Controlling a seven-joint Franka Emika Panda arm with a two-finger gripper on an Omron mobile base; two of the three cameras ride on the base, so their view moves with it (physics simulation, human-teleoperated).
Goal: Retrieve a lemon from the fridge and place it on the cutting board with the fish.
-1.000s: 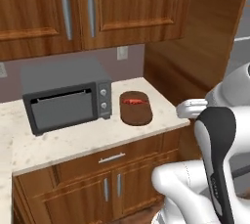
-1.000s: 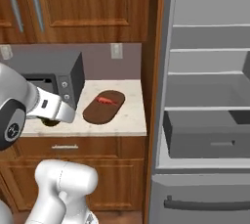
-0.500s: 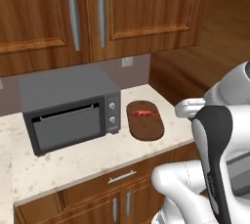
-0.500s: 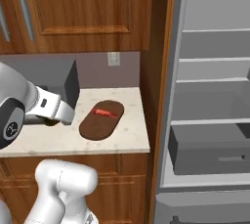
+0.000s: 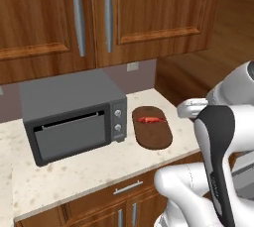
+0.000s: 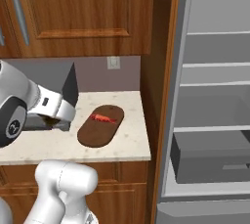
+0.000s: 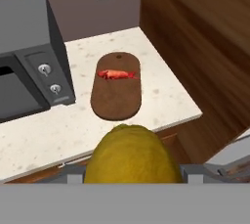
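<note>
Now we've got the round yellow lemon [image 7: 131, 154] pinched in the gripper [image 7: 132, 171], short of the dark brown oval cutting board [image 7: 117, 96] on the countertop [image 7: 44, 132]. We should lower gently onto bare board beside the small red-orange fish [image 7: 116, 75].

Warm brown wooden wall cabinets [image 5: 124, 13] with long silver vertical bar handles [image 5: 78, 20] across the top of the left base view. Below them, a dull mauve-grey backsplash wall [image 6: 124, 74] carrying a pale outlet plate [image 6: 114, 62]. Speckled cream stone countertop [image 5: 74, 171] through the middle, bearing a dark grey boxy microwave [image 5: 69, 114] at left. Brown wooden base cabinets with a drawer [image 5: 126, 189] and small silver pulls along the bottom. Tall wooden side panel [image 7: 195, 37] at right in the hand view. Even, soft lighting.
</note>
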